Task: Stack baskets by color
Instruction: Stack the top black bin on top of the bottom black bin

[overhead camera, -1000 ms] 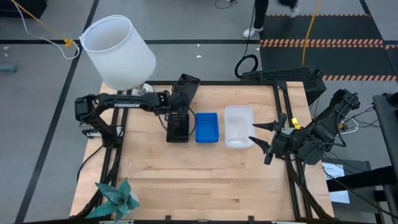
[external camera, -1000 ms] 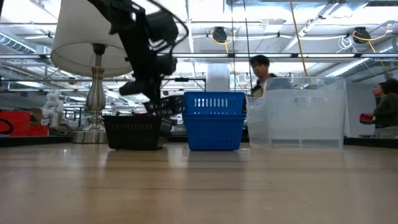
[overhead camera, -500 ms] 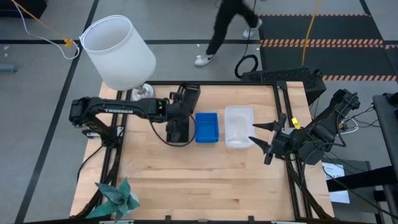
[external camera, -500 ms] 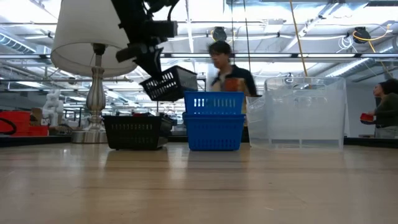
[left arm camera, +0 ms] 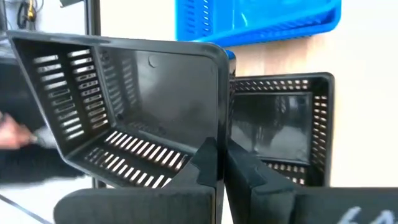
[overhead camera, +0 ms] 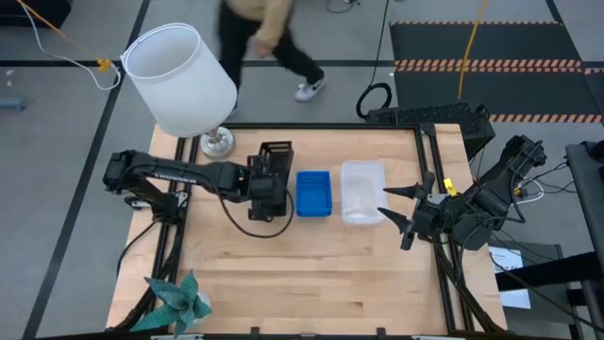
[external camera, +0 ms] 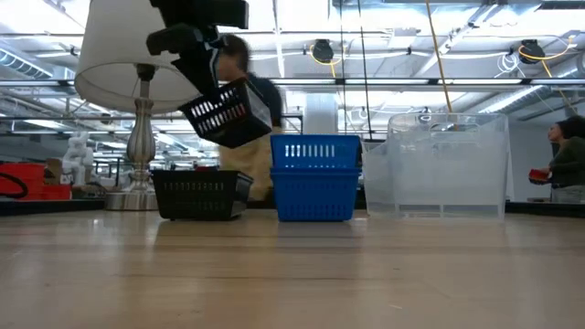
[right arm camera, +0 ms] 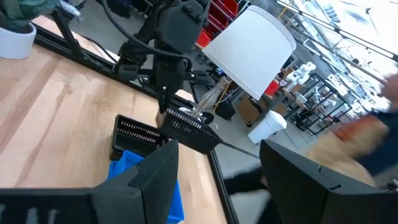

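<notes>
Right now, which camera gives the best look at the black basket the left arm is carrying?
The left wrist view: the carried black basket fills it, its wall pinched by the left claw. The low view shows it tilted in the air above the black basket on the table. The high and right wrist views show it small.

Black basket (external camera: 224,112) tilted above black stack (external camera: 194,195) (blue, clear alongside).

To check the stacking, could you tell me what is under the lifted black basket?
Another black basket rests on the table under the lifted black basket, clear of it. Its inside is hidden from the low view.
</notes>
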